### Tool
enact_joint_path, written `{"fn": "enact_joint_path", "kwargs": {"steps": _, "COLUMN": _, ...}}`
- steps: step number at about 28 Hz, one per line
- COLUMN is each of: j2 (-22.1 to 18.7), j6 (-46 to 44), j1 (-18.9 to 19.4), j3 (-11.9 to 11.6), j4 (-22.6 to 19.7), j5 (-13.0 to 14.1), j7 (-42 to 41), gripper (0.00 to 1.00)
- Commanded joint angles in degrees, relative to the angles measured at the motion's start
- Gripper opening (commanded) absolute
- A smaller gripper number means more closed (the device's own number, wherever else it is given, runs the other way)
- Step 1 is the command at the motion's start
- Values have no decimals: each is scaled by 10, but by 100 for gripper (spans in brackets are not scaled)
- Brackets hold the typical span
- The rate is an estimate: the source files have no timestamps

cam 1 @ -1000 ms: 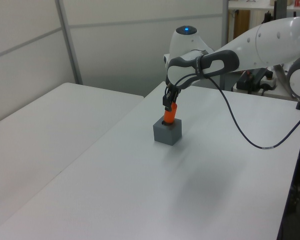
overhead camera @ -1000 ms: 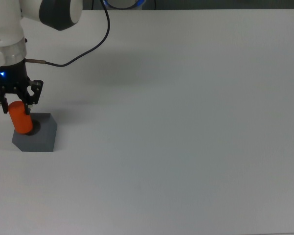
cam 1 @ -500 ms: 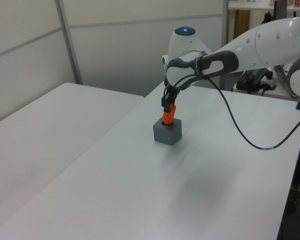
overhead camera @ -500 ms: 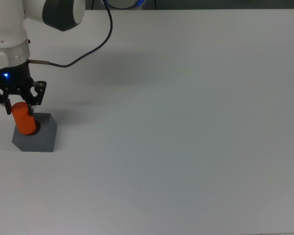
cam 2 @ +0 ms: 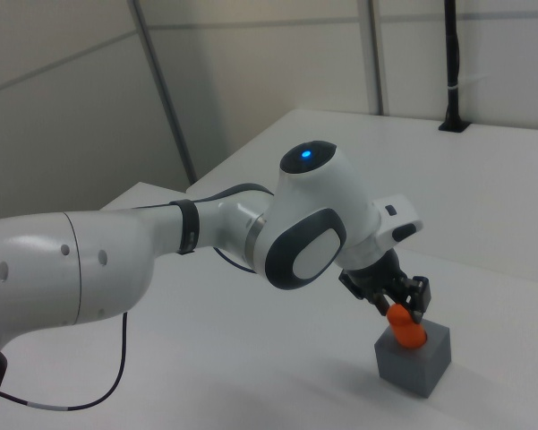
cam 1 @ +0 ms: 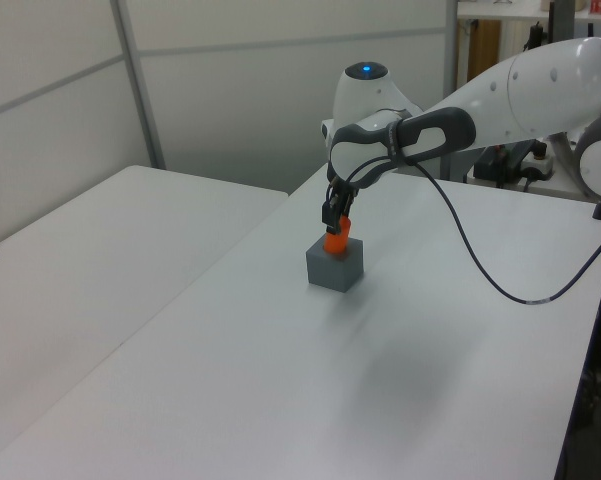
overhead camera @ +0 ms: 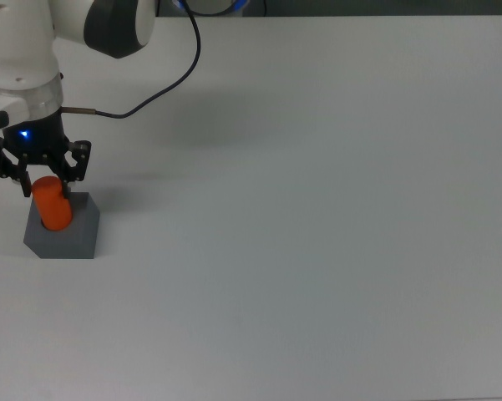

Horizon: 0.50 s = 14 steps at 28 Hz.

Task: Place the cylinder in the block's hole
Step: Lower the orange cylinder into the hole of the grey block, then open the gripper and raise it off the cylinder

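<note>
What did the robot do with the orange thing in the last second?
The gripper let go of the orange cylinder; its fingers now stand open just above the top end. The cylinder sank lower into the hole and sits in the grey block, leaning slightly. The block and the white table stayed where they were.

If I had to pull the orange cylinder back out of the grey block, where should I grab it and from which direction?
Grip the cylinder on the curved sides of its exposed upper part, coming from above. Its lower end sits in the block, so only the top stands free, roughly upright. The gripper is already above it.
</note>
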Motion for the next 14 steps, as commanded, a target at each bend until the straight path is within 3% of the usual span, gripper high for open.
{"fn": "enact_joint_path", "kwargs": {"steps": 1, "j2": -7, "j6": -10, "j1": 4, "j3": -2, "j4": 0, "j5": -9, "j7": -2, "gripper": 100}}
{"fn": "enact_joint_path", "kwargs": {"steps": 5, "j2": -17, "j6": -28, "j1": 3, "j3": -2, "j4": 5, "j5": -8, "j7": -1, "gripper": 100}}
{"fn": "enact_joint_path", "kwargs": {"steps": 14, "j2": -37, "j6": -193, "j1": 4, "j3": 1, "j4": 64, "j5": -8, "j7": 1, "gripper": 100}}
